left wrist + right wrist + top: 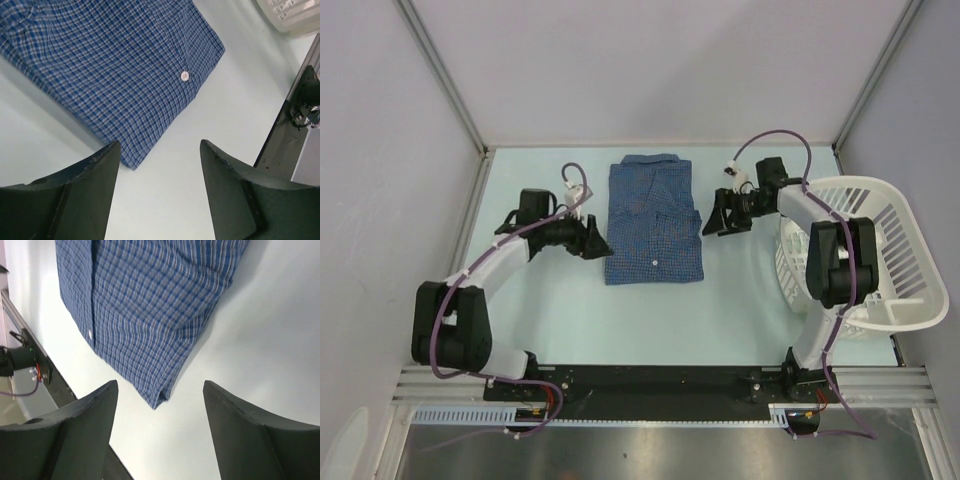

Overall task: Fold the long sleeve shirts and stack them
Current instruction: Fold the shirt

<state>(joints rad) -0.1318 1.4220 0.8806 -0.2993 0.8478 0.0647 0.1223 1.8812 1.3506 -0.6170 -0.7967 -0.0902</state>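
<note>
Item: one long sleeve shirt (653, 222), blue check, folded to a neat rectangle with the collar toward the far edge and a white button (184, 76) uppermost, lying mid-table. It lies flat and free, so the fold looks finished. Left gripper (603, 240) is just beside its left edge with fingers spread and nothing between them. Right gripper (710, 215) is just beside its right edge, likewise spread and empty. The pair flank the cloth, probably to grip it again. White slatted laundry basket (880, 250) at the right edge. Pale green table (740, 300), smooth. Plain grey walls, aluminium corner posts.
</note>
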